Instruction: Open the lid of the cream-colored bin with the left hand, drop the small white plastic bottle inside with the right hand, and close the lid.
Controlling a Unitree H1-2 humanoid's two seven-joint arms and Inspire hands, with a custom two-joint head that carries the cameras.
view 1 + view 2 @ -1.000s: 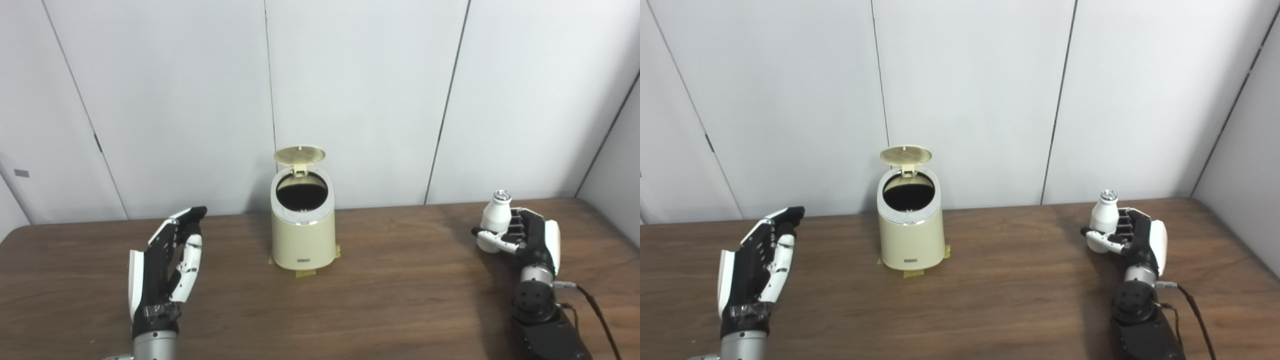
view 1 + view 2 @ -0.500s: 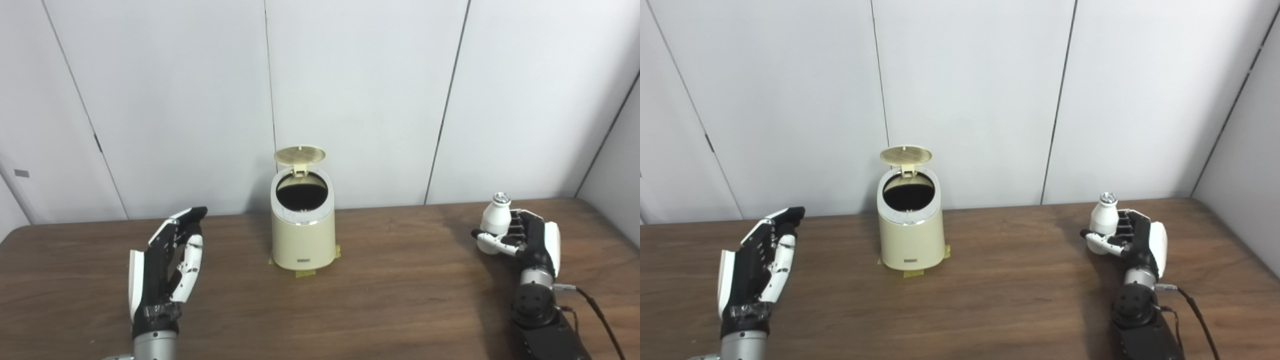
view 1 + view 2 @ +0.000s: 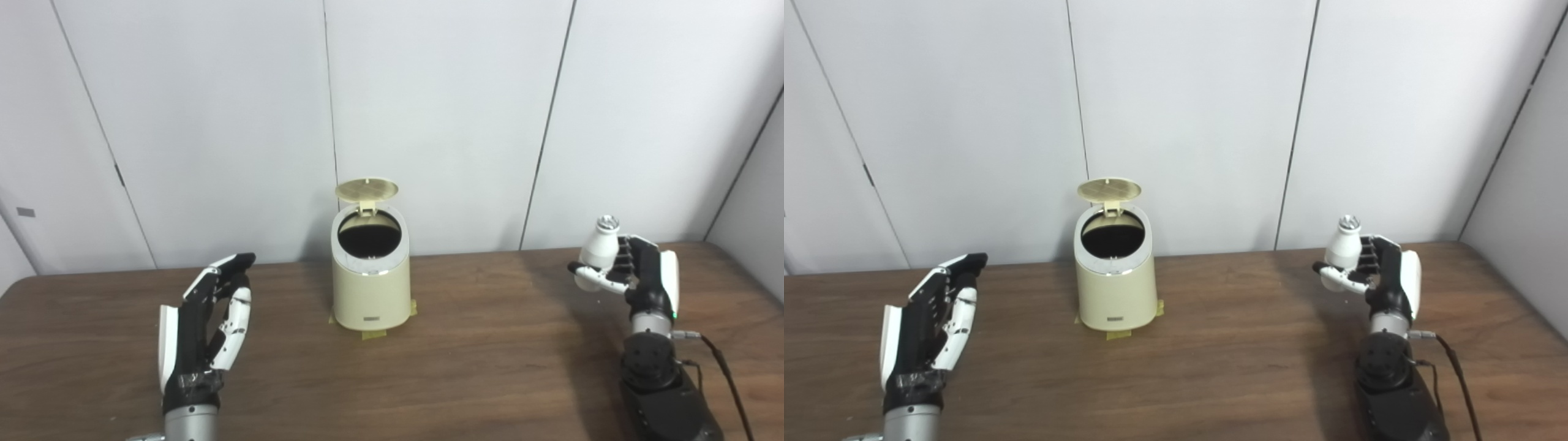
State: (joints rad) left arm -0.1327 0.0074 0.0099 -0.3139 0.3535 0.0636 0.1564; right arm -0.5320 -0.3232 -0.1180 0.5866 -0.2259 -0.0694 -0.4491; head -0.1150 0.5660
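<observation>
Right robot hand (image 3: 637, 275) grips white bottle (image 3: 597, 251) clear of the tabletop (image 3: 478, 367), cap-up, tilted slightly; open-lidded bin (image 3: 370, 282) stands well off to its left, nearer the half-closed, empty left robot hand (image 3: 205, 324).

No words or numbers can be read anywhere, a tiny grey label (image 3: 371, 318) sits low on the front of the cream-colored bin (image 3: 371, 288), its writing far too small to make out
</observation>
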